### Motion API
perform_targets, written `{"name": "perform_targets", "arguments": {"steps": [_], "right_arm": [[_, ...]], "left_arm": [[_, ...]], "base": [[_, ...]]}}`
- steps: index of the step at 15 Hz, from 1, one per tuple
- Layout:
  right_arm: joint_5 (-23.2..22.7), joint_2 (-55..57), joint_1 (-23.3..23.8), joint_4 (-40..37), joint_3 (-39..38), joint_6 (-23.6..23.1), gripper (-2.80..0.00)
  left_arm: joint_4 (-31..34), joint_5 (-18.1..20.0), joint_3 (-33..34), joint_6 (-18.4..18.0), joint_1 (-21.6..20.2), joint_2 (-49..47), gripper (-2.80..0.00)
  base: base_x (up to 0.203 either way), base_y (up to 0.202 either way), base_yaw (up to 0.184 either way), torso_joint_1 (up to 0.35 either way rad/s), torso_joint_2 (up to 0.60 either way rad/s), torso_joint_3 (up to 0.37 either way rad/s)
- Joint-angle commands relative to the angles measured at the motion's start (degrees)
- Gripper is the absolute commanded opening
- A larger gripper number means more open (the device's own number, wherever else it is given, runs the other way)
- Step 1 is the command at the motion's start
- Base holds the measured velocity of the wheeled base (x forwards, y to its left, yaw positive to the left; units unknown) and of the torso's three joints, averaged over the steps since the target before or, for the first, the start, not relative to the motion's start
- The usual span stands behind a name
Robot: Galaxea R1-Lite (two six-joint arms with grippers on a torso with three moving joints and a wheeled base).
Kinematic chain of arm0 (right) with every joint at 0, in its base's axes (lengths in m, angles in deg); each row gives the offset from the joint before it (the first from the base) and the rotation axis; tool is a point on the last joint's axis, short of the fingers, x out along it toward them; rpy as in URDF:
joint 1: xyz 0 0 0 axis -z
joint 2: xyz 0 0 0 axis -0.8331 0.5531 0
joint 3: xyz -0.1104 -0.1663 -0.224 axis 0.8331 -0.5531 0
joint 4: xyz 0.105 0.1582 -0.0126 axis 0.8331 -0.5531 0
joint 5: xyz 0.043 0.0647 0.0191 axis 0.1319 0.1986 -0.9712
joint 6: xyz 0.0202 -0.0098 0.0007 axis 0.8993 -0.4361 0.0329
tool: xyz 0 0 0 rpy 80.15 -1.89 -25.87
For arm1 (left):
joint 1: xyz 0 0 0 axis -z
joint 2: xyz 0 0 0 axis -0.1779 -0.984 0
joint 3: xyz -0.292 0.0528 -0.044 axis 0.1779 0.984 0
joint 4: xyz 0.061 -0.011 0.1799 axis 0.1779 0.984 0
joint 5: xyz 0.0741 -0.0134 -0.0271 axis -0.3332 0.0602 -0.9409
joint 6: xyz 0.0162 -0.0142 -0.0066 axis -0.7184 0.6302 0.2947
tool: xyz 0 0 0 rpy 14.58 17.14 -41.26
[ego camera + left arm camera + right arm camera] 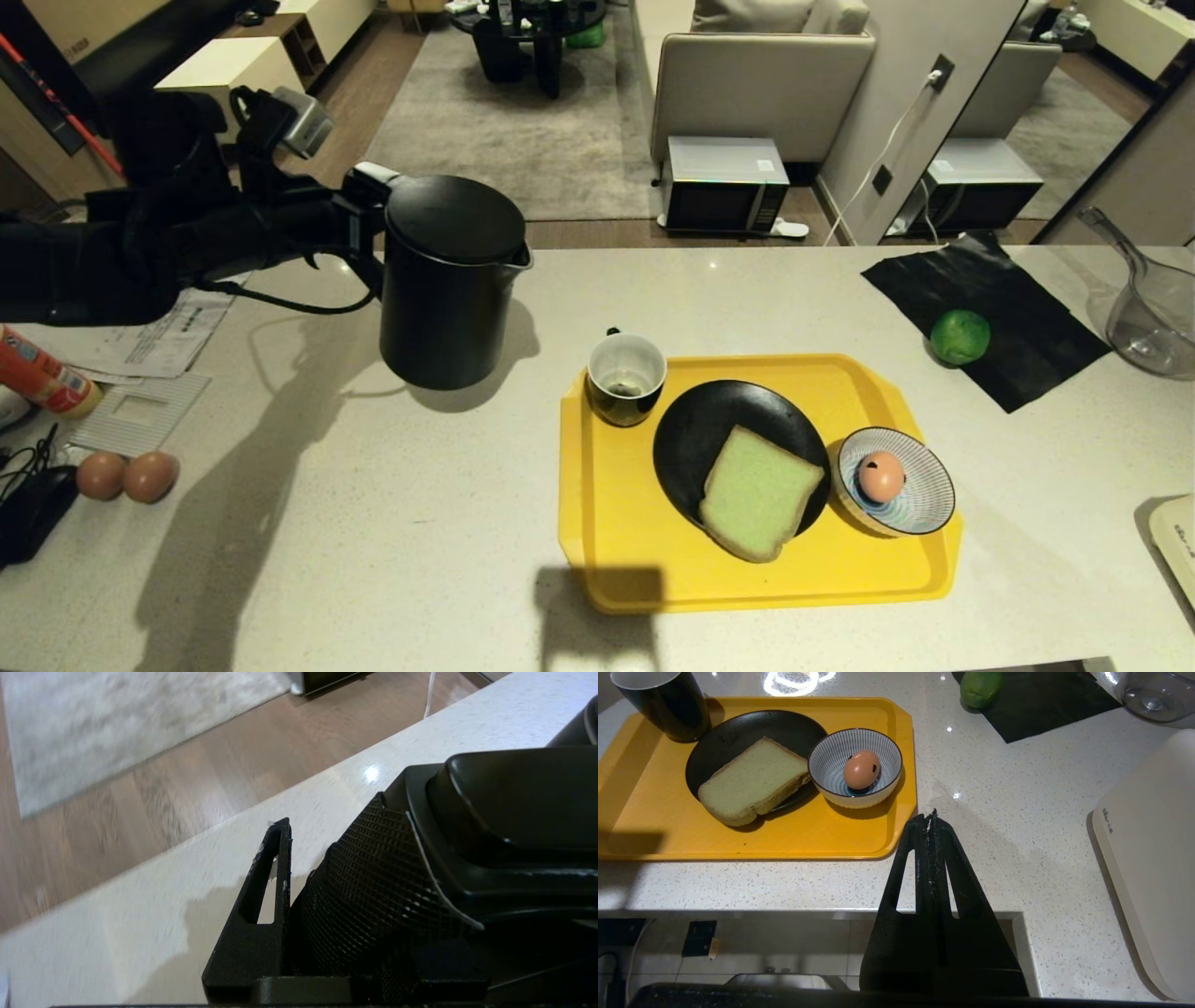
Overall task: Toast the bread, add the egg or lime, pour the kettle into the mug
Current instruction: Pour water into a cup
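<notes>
Bread (758,495) plated, egg (880,475) bowled, so you've only pouring left: left claw (366,227) grips the kettle (450,280) by its handle, lifted near the tabletop's far-left edge, mug (625,378) unfilled, right claw (932,822) closed empty.

A tall matte-black kettle (451,280) with a round lid hangs upright above the white counter, left of a yellow tray, its small spout pointing toward the tray. On the tray, a black mug (625,378) with a white inside stands upright at the far left corner, a pale green bread (756,492) slice lies flat on a black plate, and a pinkish egg (880,476) with a dark spot sits in a striped bowl. A bright-green lime (960,337) rests on a black sheet to the tray's right.
</notes>
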Motion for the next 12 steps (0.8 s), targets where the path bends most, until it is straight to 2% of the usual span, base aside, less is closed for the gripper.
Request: {"name": "perform_targets", "arguments": {"steps": [1,5,10,12], "right_arm": [[0.0,0.1,0.0,0.1,-1.5,0.0,-2.80],[0.0,0.1,0.0,0.1,-1.5,0.0,-2.80],[0.0,0.1,0.0,0.1,-1.5,0.0,-2.80],[0.0,0.1,0.0,0.1,-1.5,0.0,-2.80]], "left_arm": [[1.4,-0.1,-5.5,-2.2,1.7,-3.6,-2.80],[5.3,-1.7,-11.8,-6.3,4.7,-7.3,-2.80],[9.1,-2.0,-17.9,-10.1,6.9,-9.2,-2.80],[12.9,-2.2,-21.8,-12.5,8.2,-10.1,-2.80]], "base": [[0.000,0.000,0.000,0.000,0.00,0.000],[0.000,0.000,0.000,0.000,0.00,0.000],[0.000,0.000,0.000,0.000,0.00,0.000],[0.000,0.000,0.000,0.000,0.00,0.000]]}}
